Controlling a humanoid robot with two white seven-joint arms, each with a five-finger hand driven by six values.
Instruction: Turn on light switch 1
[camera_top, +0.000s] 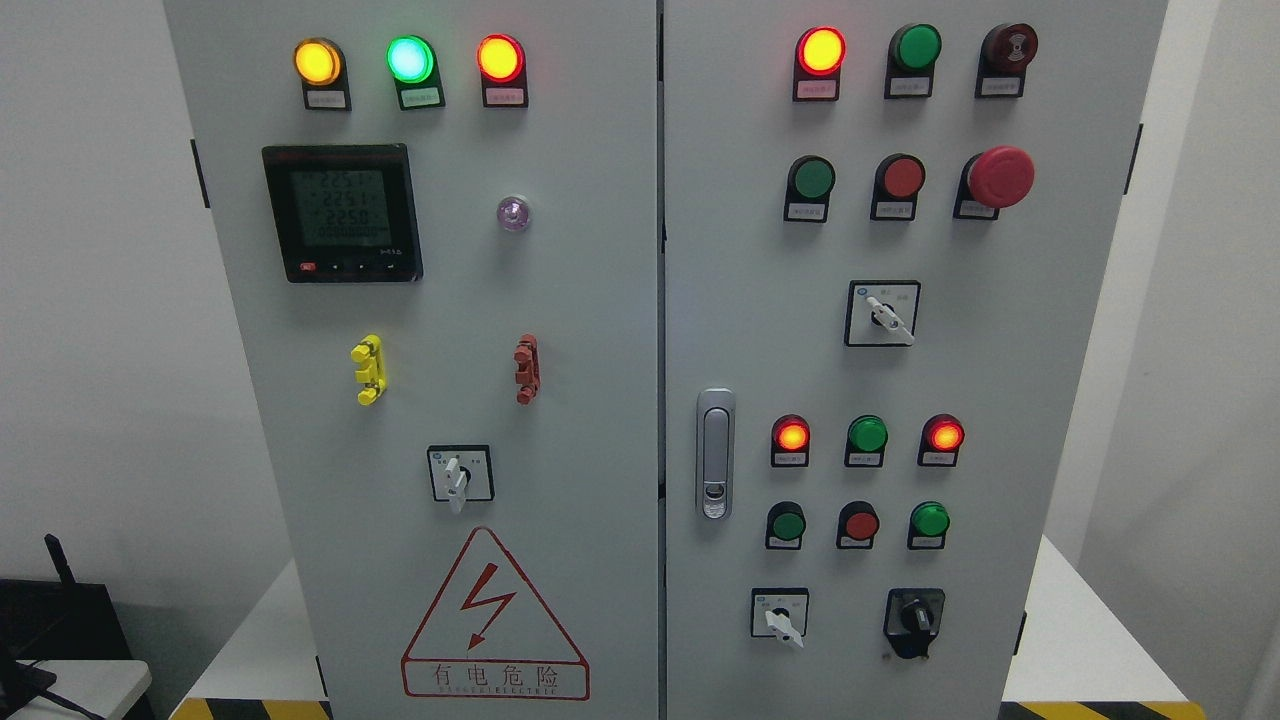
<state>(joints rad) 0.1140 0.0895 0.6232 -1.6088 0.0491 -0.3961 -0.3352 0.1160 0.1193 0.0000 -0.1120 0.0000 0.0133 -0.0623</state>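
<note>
Head view: grey two-door electrical cabinet (600, 300) fills the frame, standing on a white table (1090, 650). Neither robot hand is in view, so the state of the fingers cannot be told, nor their position relative to any switch. Which control is "switch 1" is not legible; labels are too small to read. Left door: yellow (317, 61), green (410, 59) and red (500, 58) lamps lit along the top, digital meter (341, 213) below them, rotary selector switch (460, 474) lower centre, above the warning triangle (494, 620). Right door: red mushroom stop button (1000, 177) upper right, door latch (715, 453) at its left edge.
</note>
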